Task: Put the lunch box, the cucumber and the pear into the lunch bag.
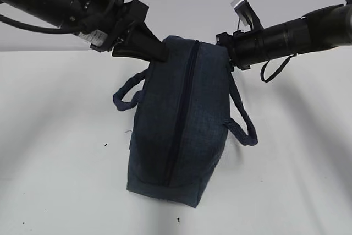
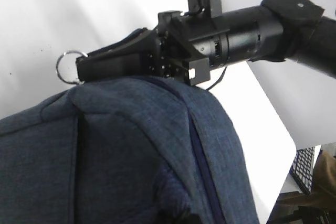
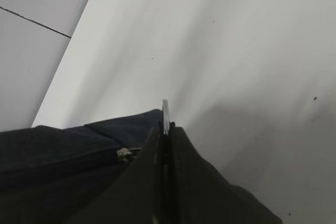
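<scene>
At the far end of the lunch bag (image 1: pixel 181 119), the right gripper (image 3: pixel 167 129) is being held with its fingers pressed together on the metal ring pull (image 2: pixel 68 67) of the zipper (image 1: pixel 184 108); the thin ring is seen edge-on between the pads in the right wrist view and looping out past the fingertips in the left wrist view. That pinch is probably being kept so the slider can be drawn along the track. On the far left corner of the bag, the left gripper (image 1: pixel 157 50) is being pressed against the fabric, apparently to brace the bag while the zipper is being worked; whether its fingers are pinching cloth or merely resting cannot be told, since the tips are hidden by the bag.

The bag itself is being kept on the white table (image 1: pixel 55 136), its zipper running from far to near along the top and looking closed over the visible length. One strap handle (image 1: pixel 125 94) is hanging off the left side and the other (image 1: pixel 242 119) off the right. No lunch box, cucumber or pear is being shown in any view, so whether they are inside or elsewhere cannot be told.
</scene>
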`<state>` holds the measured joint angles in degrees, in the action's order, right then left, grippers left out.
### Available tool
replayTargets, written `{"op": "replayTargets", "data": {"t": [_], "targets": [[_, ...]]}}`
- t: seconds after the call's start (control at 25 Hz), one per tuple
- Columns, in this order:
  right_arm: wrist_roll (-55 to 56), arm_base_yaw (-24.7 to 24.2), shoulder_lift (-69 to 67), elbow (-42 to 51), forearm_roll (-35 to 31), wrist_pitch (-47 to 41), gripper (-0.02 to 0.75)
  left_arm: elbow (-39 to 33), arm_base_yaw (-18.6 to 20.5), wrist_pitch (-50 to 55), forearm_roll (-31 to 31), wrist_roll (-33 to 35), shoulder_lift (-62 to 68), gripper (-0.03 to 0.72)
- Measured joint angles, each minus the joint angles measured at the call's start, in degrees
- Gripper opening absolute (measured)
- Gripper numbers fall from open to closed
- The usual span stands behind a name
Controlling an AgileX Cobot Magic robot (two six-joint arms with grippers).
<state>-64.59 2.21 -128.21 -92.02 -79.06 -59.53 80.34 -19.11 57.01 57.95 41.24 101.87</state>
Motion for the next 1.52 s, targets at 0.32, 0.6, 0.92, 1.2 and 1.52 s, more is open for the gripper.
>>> {"op": "replayTargets", "data": {"t": [0.32,0.6,0.92,1.2,1.52], "targets": [[0.7,0.0,-2.3,-0.1,-0.1,0.0,0.006,1.3,0.1,-0.2,-1.0,0.0,0.1,-0.005],[0.7,0.0,-2.3,-0.1,-0.1,0.7,0.006,1.3,0.1,-0.7,-1.0,0.0,0.2,-0.006],[0.7,0.0,-2.3,-3.0,0.8,3.3,0.186,1.9,0.1,-1.1,1.2,0.4,3.0,-0.006],[1.2,-0.1,-1.9,-7.0,10.6,3.4,0.386,2.0,0.1,-6.4,3.1,0.4,5.7,-0.006],[6.1,-0.1,6.3,-8.0,22.8,4.0,0.397,2.6,0.4,-8.2,2.9,0.4,6.2,0.280]]}}
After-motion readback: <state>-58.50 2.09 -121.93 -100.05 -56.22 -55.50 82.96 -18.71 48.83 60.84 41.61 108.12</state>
